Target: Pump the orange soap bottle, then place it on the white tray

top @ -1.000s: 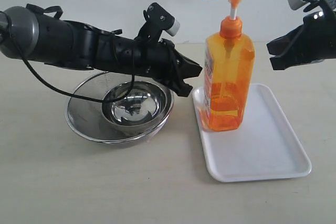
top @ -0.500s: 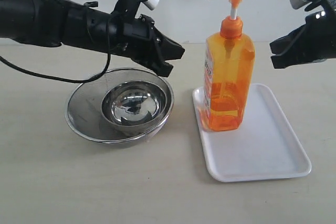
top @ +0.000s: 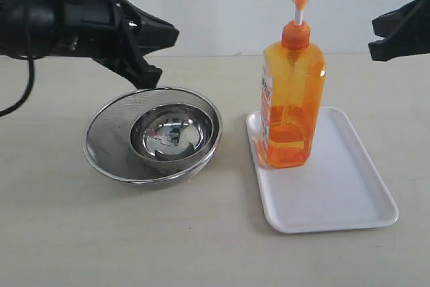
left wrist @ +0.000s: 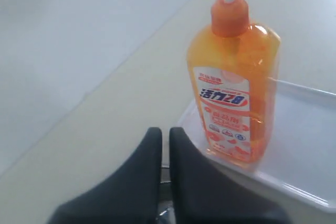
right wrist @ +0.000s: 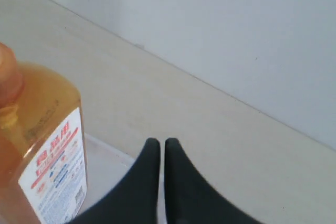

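Note:
The orange soap bottle stands upright on the back-left part of the white tray, its pump head up. My left gripper hovers shut well to the bottle's left, above the bowls, holding nothing. In the left wrist view its fingers almost touch, with the bottle and tray beyond them. My right gripper is at the right edge, raised and apart from the bottle. The right wrist view shows it shut and empty, beside the bottle and a tray corner.
A steel bowl sits inside a wider mesh steel bowl left of the tray, under my left arm. A black cable hangs from that arm. A pale wall runs behind the beige tabletop.
My left arm has drawn back leftward and upward, away from the bottle. My right gripper has pulled back to the right and slightly up. The bottle stays on the tray.

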Action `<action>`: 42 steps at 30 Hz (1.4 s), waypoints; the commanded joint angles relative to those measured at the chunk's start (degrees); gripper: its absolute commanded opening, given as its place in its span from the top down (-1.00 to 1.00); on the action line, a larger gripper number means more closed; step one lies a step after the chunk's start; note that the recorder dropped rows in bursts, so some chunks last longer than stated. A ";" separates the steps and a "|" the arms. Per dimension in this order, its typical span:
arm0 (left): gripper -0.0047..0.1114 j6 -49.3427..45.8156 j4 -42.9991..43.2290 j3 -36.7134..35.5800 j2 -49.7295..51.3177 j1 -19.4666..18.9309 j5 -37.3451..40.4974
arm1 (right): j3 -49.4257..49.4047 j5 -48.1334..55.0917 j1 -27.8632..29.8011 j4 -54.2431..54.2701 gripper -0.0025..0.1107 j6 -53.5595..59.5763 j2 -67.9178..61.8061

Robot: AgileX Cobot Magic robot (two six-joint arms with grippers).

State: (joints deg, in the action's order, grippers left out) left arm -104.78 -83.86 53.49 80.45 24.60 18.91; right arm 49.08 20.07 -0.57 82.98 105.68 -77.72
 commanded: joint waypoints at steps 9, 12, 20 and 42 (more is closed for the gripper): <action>0.84 0.24 -4.13 -12.47 -22.29 -0.04 -8.65 | -6.88 1.03 0.00 0.59 0.96 -3.43 14.21; 0.84 0.38 -4.27 -15.58 -26.40 -0.04 -10.51 | -8.56 1.16 0.00 1.78 0.96 -3.59 16.91; 0.84 0.48 -8.84 -24.07 -38.79 -0.04 -13.07 | -13.47 3.69 0.00 4.55 0.96 -3.57 25.44; 0.84 4.98 -11.04 -33.23 -56.44 -0.04 -20.19 | -18.44 10.16 0.00 6.61 0.96 -11.20 38.47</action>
State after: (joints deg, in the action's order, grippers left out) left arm -100.71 -93.24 20.42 24.35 24.60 -0.74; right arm 30.77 29.85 -0.57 89.38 95.04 -39.51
